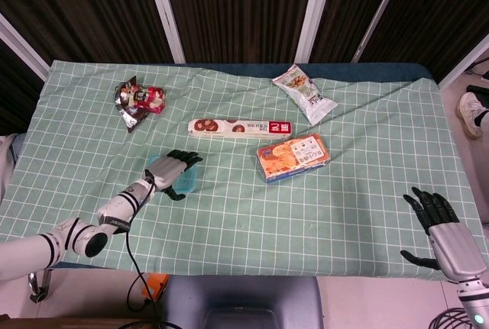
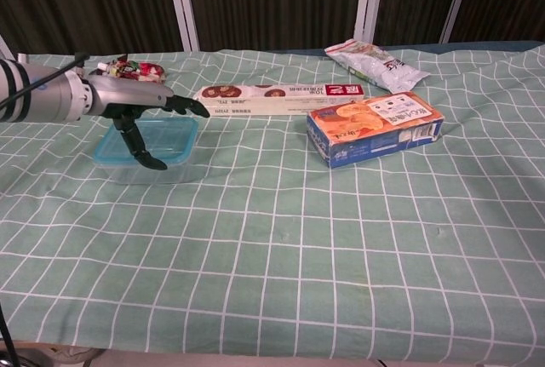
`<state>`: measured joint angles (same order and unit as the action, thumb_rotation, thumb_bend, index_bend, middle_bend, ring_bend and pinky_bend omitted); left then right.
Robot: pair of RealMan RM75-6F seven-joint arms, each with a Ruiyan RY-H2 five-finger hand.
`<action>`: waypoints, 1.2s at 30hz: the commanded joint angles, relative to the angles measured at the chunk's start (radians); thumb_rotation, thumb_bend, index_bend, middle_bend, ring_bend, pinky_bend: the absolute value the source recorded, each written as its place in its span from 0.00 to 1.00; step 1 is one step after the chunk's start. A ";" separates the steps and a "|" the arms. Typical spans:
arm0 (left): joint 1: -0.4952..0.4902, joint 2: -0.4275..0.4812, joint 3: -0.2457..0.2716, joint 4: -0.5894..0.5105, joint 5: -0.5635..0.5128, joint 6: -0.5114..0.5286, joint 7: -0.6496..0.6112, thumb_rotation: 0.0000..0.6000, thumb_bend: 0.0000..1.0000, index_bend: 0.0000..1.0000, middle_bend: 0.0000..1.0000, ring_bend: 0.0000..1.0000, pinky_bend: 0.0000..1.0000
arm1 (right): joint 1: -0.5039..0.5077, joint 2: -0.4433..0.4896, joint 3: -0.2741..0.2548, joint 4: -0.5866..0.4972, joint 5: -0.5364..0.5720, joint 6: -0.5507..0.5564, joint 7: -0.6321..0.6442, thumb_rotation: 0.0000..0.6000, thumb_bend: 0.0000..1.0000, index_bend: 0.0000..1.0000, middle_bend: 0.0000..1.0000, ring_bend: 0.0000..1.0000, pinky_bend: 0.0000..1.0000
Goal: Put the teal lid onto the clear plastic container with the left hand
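The teal lid (image 2: 173, 135) lies flat on top of the clear plastic container (image 2: 167, 168), on the left part of the table; in the head view the lid (image 1: 191, 179) peeks out to the right of my hand. My left hand (image 2: 140, 111) hovers over the lid with fingers spread and thumb pointing down at its front edge, holding nothing. From the head view, that left hand (image 1: 172, 169) covers most of the lid. My right hand (image 1: 438, 224) is open near the table's front right corner, far from both.
A long cookie box (image 2: 277, 94) lies behind the container, and an orange biscuit box (image 2: 375, 127) sits to its right. A snack bag (image 2: 370, 62) is at the back right and a crumpled candy wrapper (image 2: 128, 70) at the back left.
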<state>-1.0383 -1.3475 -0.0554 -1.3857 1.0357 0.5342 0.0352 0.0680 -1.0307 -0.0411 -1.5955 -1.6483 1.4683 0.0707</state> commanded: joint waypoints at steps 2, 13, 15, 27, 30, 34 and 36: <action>0.061 0.082 0.002 -0.148 0.085 0.149 0.046 1.00 0.23 0.00 0.00 0.00 0.00 | 0.000 0.001 -0.003 0.000 -0.006 0.001 -0.001 1.00 0.19 0.00 0.02 0.00 0.00; 0.187 0.104 0.056 -0.230 0.159 0.304 0.106 1.00 0.22 0.00 0.11 0.00 0.00 | -0.008 -0.001 -0.016 0.006 -0.034 0.019 0.002 1.00 0.19 0.00 0.01 0.00 0.00; 0.193 0.089 0.056 -0.211 0.154 0.293 0.100 1.00 0.22 0.00 0.11 0.00 0.00 | -0.008 -0.001 -0.017 0.007 -0.036 0.020 0.003 1.00 0.19 0.00 0.01 0.00 0.00; 0.201 0.037 0.059 -0.139 0.134 0.224 0.103 1.00 0.22 0.00 0.16 0.00 0.00 | -0.008 0.002 -0.015 0.007 -0.031 0.019 0.010 1.00 0.19 0.00 0.01 0.00 0.00; 0.203 0.033 0.058 -0.133 0.130 0.211 0.102 1.00 0.22 0.00 0.16 0.00 0.00 | -0.009 0.001 -0.015 0.007 -0.032 0.021 0.009 1.00 0.19 0.00 0.01 0.00 0.00; 0.205 0.029 0.058 -0.126 0.128 0.196 0.103 1.00 0.22 0.00 0.17 0.00 0.00 | -0.008 0.000 -0.015 0.007 -0.031 0.018 0.004 1.00 0.19 0.00 0.01 0.00 0.00; 0.206 0.026 0.058 -0.121 0.126 0.189 0.102 1.00 0.22 0.00 0.18 0.00 0.00 | -0.007 -0.001 -0.015 0.007 -0.030 0.016 0.001 1.00 0.19 0.00 0.01 0.00 0.00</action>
<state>-0.8327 -1.3204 0.0025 -1.5079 1.1623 0.7246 0.1372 0.0605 -1.0315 -0.0564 -1.5885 -1.6783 1.4842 0.0723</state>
